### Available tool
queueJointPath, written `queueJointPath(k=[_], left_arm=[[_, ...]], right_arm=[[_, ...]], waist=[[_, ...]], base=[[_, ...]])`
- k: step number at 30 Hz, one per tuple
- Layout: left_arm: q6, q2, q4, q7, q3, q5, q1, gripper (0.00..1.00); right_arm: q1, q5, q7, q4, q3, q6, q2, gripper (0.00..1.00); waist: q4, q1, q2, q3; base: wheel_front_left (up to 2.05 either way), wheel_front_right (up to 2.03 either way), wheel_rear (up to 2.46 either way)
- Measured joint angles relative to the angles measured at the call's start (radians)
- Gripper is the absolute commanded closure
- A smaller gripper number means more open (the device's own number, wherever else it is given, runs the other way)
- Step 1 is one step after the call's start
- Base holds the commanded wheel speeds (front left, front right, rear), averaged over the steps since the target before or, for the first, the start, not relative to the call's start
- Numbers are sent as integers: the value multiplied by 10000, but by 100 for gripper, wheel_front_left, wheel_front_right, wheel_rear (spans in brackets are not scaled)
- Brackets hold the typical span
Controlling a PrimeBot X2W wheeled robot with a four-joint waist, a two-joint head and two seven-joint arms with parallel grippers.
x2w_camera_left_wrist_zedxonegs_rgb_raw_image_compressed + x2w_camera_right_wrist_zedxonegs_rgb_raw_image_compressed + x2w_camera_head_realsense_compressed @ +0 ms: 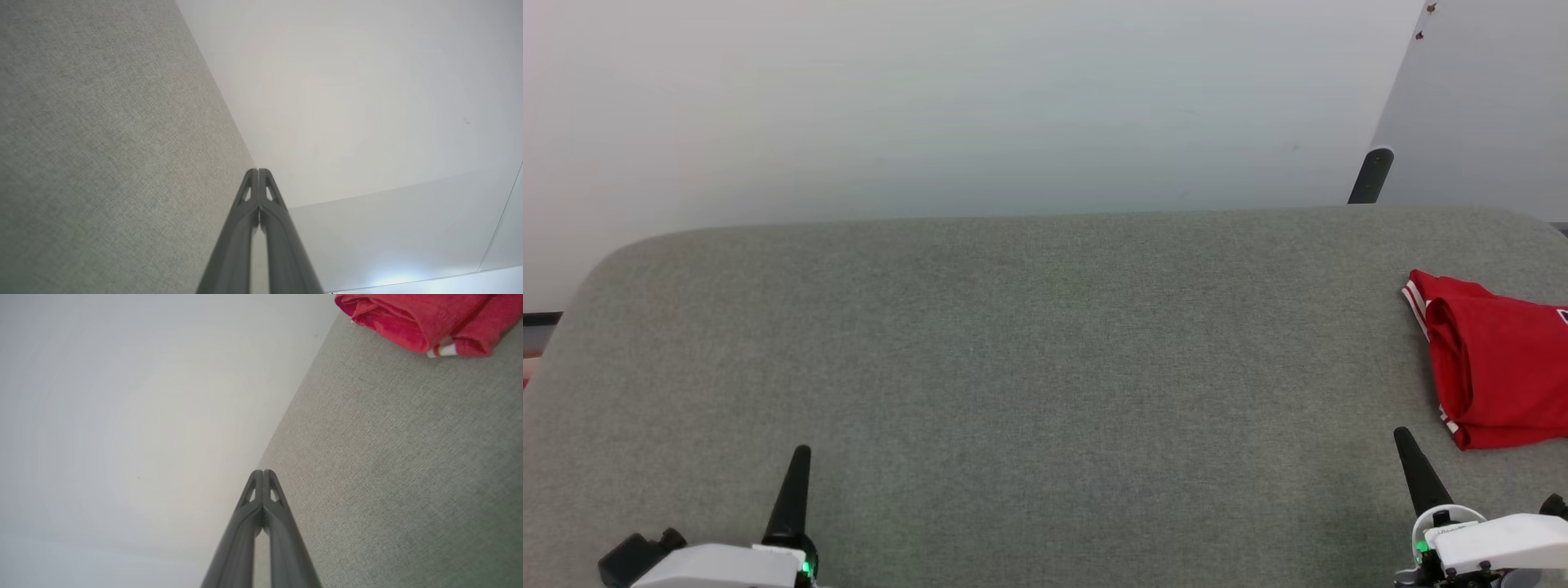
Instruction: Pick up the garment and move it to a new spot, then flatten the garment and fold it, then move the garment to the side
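Observation:
The garment (pixel 1499 359), a red shirt with red-white striped trim, lies folded in a compact stack at the right edge of the grey fabric table (pixel 1045 343), partly cut off by the picture's edge. The right wrist view has the garment (pixel 425 318) at its top right. My right gripper (pixel 1403 434) hovers at the lower right, shut and empty, just short of the garment's near corner. Its closed tips (pixel 263 472) point past the table's far edge. At the lower left my left gripper (pixel 803 451) is shut too, holding nothing, with its tips (pixel 258 170) pressed together.
A pale wall rises behind the table. A light grey panel (pixel 1478 106) with a dark post (pixel 1370 175) leans at the back right. The table's rounded far corners and left edge are in view.

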Motion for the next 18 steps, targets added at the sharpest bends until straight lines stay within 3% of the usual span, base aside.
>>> queueJointPath(k=[18], left_arm=[[0,-134,81,389,46,-1198,-320,100]], right_arm=[[-136,1277,265,-128,-267,0,219,100]], waist=[[13,0,0,91]], base=[[0,0,0]])
